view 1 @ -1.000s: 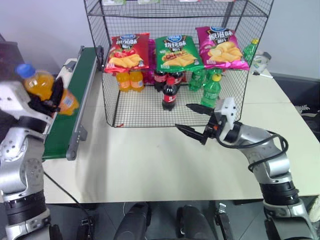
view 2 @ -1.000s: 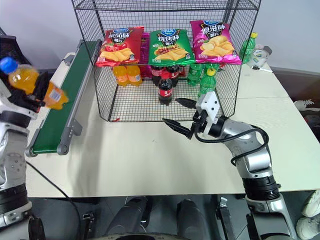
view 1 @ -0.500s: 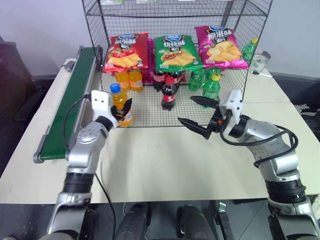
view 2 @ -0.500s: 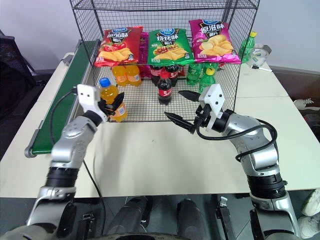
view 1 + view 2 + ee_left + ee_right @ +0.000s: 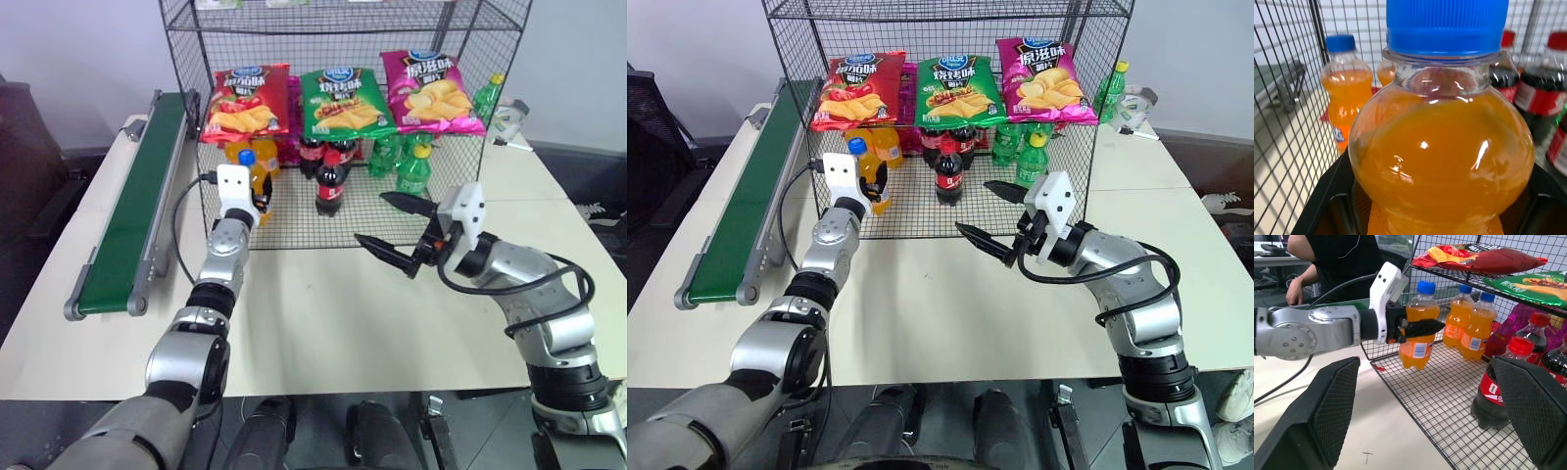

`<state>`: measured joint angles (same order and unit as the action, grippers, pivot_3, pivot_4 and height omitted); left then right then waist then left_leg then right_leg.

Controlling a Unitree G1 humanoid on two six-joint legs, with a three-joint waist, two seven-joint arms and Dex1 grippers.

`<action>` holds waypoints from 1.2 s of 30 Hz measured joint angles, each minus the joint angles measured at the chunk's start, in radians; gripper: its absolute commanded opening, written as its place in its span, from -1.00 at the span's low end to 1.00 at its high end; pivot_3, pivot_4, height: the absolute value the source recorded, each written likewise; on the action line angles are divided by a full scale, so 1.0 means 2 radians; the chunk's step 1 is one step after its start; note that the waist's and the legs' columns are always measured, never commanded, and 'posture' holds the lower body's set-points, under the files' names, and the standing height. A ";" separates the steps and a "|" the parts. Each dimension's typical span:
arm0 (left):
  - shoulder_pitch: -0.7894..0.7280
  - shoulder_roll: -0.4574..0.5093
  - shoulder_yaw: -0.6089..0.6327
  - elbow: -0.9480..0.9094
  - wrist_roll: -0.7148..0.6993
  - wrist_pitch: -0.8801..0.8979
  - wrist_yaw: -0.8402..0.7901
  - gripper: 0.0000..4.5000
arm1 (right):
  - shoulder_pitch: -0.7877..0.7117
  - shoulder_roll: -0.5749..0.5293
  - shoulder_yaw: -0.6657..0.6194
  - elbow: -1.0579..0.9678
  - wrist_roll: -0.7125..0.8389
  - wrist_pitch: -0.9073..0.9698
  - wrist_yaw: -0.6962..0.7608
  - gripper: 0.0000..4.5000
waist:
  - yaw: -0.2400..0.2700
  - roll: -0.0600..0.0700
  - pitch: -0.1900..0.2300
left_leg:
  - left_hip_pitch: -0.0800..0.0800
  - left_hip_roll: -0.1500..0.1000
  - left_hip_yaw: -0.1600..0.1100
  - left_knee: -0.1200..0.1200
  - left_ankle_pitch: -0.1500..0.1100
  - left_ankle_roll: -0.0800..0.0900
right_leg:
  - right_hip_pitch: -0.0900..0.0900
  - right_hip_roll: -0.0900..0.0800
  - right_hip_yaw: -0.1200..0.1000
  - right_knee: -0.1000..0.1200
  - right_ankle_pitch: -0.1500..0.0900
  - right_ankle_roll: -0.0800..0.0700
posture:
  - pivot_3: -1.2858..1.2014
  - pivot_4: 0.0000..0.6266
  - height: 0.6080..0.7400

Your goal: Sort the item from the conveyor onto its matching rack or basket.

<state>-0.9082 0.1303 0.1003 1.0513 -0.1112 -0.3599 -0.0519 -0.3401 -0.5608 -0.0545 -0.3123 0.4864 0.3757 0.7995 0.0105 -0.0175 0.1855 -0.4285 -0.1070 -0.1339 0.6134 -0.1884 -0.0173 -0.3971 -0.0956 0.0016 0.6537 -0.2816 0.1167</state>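
Legible text is on the three chip bags only. Red bag (image 5: 859, 88), 11 o'clock: Chinese characters under a blue oval logo, too small to read. Green bag (image 5: 958, 92), 12 o'clock: "烧烤味". Magenta bag (image 5: 1042, 82), 1 o'clock: "原滋味". Cola bottle label (image 5: 1492, 392): white script fragment, unreadable.

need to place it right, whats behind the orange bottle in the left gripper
Behind the held orange bottle, on the rack's bottom tier, stand other orange bottles, with cola bottles beside them. How many orange ones there are is unclear, since the held bottle and left gripper cover part of the row.
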 measured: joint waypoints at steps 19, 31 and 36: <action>-0.018 -0.008 0.037 0.070 0.001 -0.035 -0.014 0.98 | 0.000 -0.001 0.000 -0.007 0.001 0.000 -0.003 1.00 | 0.000 0.000 0.000 | 0.000 0.000 0.000 0.000 0.000 0.000 | 0.000 0.000 0.000 0.001 0.000 0.000 | 0.03 -0.52 1.00; 0.130 0.000 0.033 -0.182 -0.005 0.035 -0.045 0.98 | -0.014 -0.002 0.001 -0.018 0.005 0.014 -0.010 1.00 | -0.002 0.000 0.000 | 0.000 0.000 0.000 0.000 0.000 0.000 | 0.000 0.000 0.000 0.001 0.000 0.000 | 0.03 -0.52 1.00; 0.209 0.028 0.010 -0.349 -0.012 0.152 -0.080 0.98 | -0.028 -0.003 0.003 -0.016 0.005 0.016 -0.006 1.00 | -0.003 0.000 0.000 | 0.000 0.000 0.000 0.000 0.000 0.000 | 0.000 0.000 0.001 0.001 0.000 0.000 | 0.03 -0.52 1.00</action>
<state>-0.4900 0.1863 0.1196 0.3527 -0.1342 -0.0563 -0.2126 -0.3953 -0.5673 -0.0486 -0.3441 0.4961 0.4084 0.7873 0.0055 -0.0166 0.1849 -0.4277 -0.1067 -0.1340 0.6138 -0.1883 -0.0174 -0.3971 -0.0951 0.0026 0.6557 -0.2817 0.1165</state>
